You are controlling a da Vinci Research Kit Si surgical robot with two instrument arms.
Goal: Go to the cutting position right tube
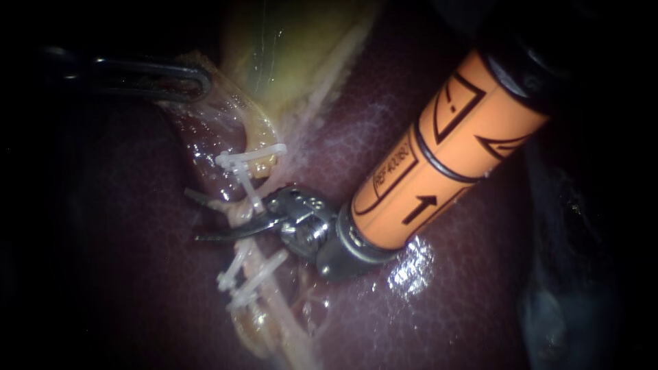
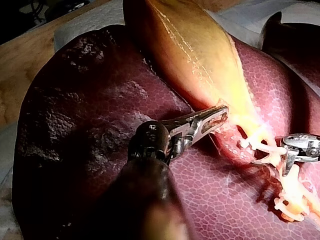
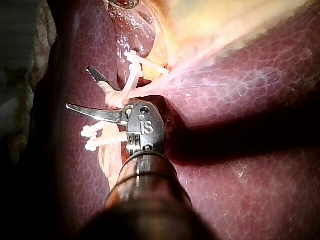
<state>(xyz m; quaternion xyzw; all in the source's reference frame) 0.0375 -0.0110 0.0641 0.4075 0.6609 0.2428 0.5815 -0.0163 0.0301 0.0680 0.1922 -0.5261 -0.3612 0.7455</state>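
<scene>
My right instrument (image 1: pixel 205 216), on an orange shaft from the upper right, ends in two thin curved blades that stand open. A pale tube (image 1: pixel 240 211) passes between the blades, with white clips (image 1: pixel 250 159) above them and more white clips (image 1: pixel 248 281) below. In the right wrist view the open blades (image 3: pixel 92 92) straddle the same tube (image 3: pixel 111 99) between the clip groups (image 3: pixel 142 65). My left instrument (image 1: pixel 181 81) comes in from the upper left, its jaws shut on the gallbladder (image 1: pixel 288 48). The left wrist view shows those jaws (image 2: pixel 212 120) clamped on the gallbladder's narrow end (image 2: pixel 200 55).
Dark red liver (image 1: pixel 445 301) lies behind the tubes and to either side. A wet glint lies on the liver just under the right instrument's wrist (image 1: pixel 325 233). In the left wrist view, a wooden bench (image 2: pixel 30 55) and white padding show beyond the liver.
</scene>
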